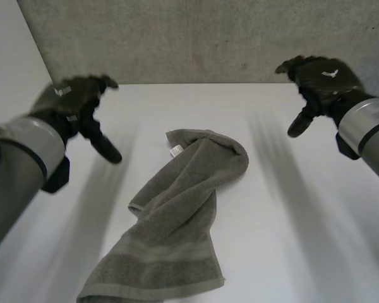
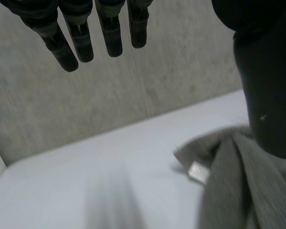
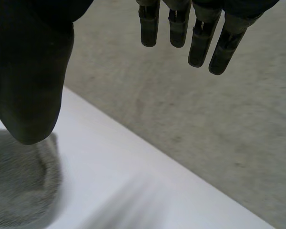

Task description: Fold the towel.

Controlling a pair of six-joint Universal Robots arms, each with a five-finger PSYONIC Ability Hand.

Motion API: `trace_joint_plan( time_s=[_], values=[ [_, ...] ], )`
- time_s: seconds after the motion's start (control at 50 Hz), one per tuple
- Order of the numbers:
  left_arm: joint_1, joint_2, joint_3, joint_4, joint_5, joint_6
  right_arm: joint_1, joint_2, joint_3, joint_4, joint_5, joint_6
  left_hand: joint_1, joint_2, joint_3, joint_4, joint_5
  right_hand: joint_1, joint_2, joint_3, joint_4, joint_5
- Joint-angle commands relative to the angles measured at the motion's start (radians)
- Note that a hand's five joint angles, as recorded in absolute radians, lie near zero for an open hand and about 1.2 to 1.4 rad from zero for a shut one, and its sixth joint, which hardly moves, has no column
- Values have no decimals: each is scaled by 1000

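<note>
Both open, clear of towel (image 1: 183,189): left robot hand (image 1: 72,101), right robot hand (image 1: 322,77).

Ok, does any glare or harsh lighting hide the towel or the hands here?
Head view: even light, no glare on the table; the towel shows its folds clearly; left hand and right hand, both open, are dark but readable. Left wrist view: the thumb is a near-black mass across the towel. Right wrist view: likewise.

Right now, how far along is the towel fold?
Nothing done: the towel lies bunched and twisted on the table. Nothing in hand: the left hand and right hand hang open, either side of it, touching nothing. Left: grasp, flatten, fold.
</note>
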Motion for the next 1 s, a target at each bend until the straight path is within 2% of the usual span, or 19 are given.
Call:
trace_joint_plan(
  time_s=[0.02, 0.14, 0.2, 0.26, 0.32, 0.34, 0.36, 0.38, 0.46, 0.48, 0.5, 0.52, 0.54, 0.64, 0.8, 0.9, 0.94, 0.96, 1.0],
  values=[
    [-9, -17, -232, 164, 2, 13, 43, 183, -49, -2, -169, -111, -49, -46, -30, -55, -182, -59, -78, -68, -81, -61],
    [-16, -95, -338, 295, 7, 12, 118, 351, -140, 2, -182, -248, -40, -37, -21, -46, -173, -59, -78, -68, -81, -61],
    [-35, -152, -346, 306, 7, 10, 153, 489, -228, 7, -171, -337, -28, -25, -9, -35, -162, -59, -78, -68, -81, -61],
    [-65, -207, -346, 306, 4, 13, 160, 524, -255, 8, -159, -345, -16, -14, 3, -23, -150, -59, -78, -68, -81, -61],
    [-83, -244, -345, 304, -2, 15, 178, 583, -304, 7, -130, -345, 48, 51, 67, 41, -86, 101, 82, 92, 79, 99],
    [-83, -245, -345, 304, -2, 15, 187, 602, -328, 5, -108, -343, 48, 51, 67, 42, -85, 292, 274, 283, 270, 291],
    [-88, -258, -342, 304, -2, 15, 195, 615, -348, 7, -88, -342, 138, 141, 158, 132, 5, 483, 465, 474, 461, 482],
    [-88, -258, -342, 304, -2, 15, 195, 615, -348, 7, -88, -342, 139, 142, 158, 133, 6, 485, 467, 476, 463, 484],
    [-108, -284, -331, 304, -1, 15, 198, 630, -380, 7, -59, -336, 365, 367, 384, 358, 231, 834, 815, 825, 812, 832],
    [-115, -292, -328, 304, 1, 15, 198, 630, -380, 7, -59, -336, 522, 525, 541, 516, 389, 834, 816, 826, 813, 833],
    [-115, -292, -328, 304, 1, 15, 196, 632, -382, 7, -55, -330, 524, 527, 543, 517, 390, 997, 979, 988, 975, 996],
    [-121, -294, -322, 303, -1, 15, 192, 630, -382, 7, -53, -320, 748, 750, 767, 741, 614, 1161, 1142, 1152, 1139, 1159],
    [-126, -291, -316, 300, -2, 15, 192, 630, -382, 7, -53, -320, 895, 898, 914, 889, 762, 1162, 1144, 1153, 1140, 1161],
    [-135, -260, -270, 286, -5, 15, 192, 625, -368, 14, -51, -256, 1116, 1119, 1136, 1110, 983, 1162, 1144, 1153, 1140, 1161],
    [-147, -145, -168, 218, 1, 4, 141, 504, -284, 106, -84, -115, 1116, 1119, 1136, 1110, 983, 1162, 1144, 1153, 1140, 1161],
    [-158, -91, -148, 191, 2, 1, 57, 313, -192, 136, -114, -35, 1116, 1119, 1136, 1110, 983, 1162, 1144, 1153, 1140, 1161],
    [-164, -70, -148, 189, 6, -1, -4, 139, -143, 145, -130, 11, 1116, 1119, 1136, 1110, 983, 1162, 1144, 1153, 1140, 1161],
    [-169, -47, -147, 189, 7, -1, -5, 138, -143, 145, -130, 11, 1116, 1119, 1136, 1110, 983, 1162, 1144, 1153, 1140, 1161],
    [-170, -27, -147, 191, 9, -1, -63, -9, -135, 165, -145, 58, 1116, 1119, 1136, 1110, 983, 1162, 1144, 1153, 1140, 1161]
  ],
)
